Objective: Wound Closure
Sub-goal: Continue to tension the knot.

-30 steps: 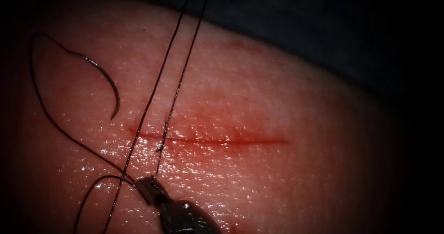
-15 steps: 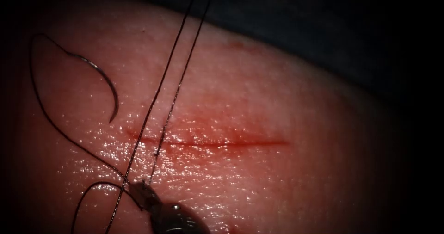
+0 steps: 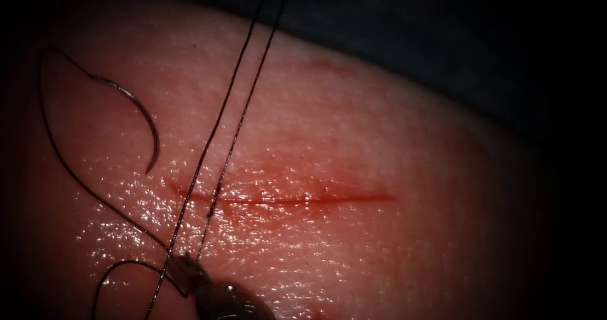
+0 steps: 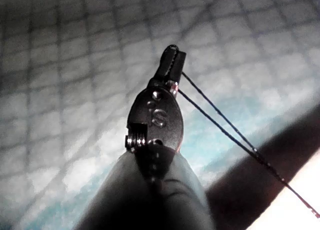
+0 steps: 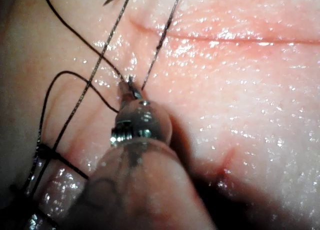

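Pink, wet tissue in the endoscope view carries a thin red cut running across it, with red fluid smeared along both edges. At the bottom edge, below the cut's left end, sits the right arm's tool, its jaws closed on the thread. 2 taut strands of that thread rise from the area of the jaws, cross the left end of the cut and leave the frame at the top. The curved needle lies loose on the tissue surface well to the left of the cut, held by neither tool and not in the tissue. More thread trails from the needle's blunt end in a wide arc down the left side and curls into a loop beside the jaws.

From the left wrist camera, the left arm's tool stands over a pale gridded surface. Its jaws are pressed together on the thread, and 2 dark strands run away from them at a slant, close together.

Seen from the right wrist camera, the right arm's tool rests its tip against the glistening tissue below the cut, jaws clamped on the thread. Strands fan upward from the tip, and slack thread loops beside the shaft.
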Controlling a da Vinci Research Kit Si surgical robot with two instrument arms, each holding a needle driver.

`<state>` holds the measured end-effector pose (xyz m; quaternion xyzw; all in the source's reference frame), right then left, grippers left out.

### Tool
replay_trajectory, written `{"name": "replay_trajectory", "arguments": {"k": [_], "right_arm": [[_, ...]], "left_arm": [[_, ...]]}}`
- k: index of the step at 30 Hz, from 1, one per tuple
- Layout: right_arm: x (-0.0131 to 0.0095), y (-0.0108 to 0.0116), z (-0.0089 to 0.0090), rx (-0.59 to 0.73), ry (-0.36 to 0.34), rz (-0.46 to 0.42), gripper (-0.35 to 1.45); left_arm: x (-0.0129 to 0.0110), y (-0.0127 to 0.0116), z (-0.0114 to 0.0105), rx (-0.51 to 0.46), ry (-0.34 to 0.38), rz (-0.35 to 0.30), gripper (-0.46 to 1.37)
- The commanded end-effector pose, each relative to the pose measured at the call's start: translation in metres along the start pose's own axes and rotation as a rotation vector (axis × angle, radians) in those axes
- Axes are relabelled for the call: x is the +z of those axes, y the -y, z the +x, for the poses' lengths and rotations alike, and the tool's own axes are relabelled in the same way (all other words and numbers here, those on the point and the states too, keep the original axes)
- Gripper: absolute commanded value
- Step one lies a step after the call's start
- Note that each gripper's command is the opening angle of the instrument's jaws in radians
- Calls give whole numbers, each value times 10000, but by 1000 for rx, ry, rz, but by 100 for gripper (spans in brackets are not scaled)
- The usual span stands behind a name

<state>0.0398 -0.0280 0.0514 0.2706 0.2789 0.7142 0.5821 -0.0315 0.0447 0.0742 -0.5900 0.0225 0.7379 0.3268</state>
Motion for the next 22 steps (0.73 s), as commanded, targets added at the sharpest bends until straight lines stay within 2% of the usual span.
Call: {"name": "replay_trajectory", "arguments": {"k": [1, 8, 22], "right_arm": [[-2, 1, 1, 1, -8, -4, -35], [-9, -1, 8, -7, -26, 1, -35], [-8, -1, 9, -32, -33, -5, -35]], "left_arm": [[0, 0, 0, -1, 8, -10, -35], [-3, -2, 0, -16, 14, -28, -35], [-1, 0, 0, -17, 11, -26, -35]]}}
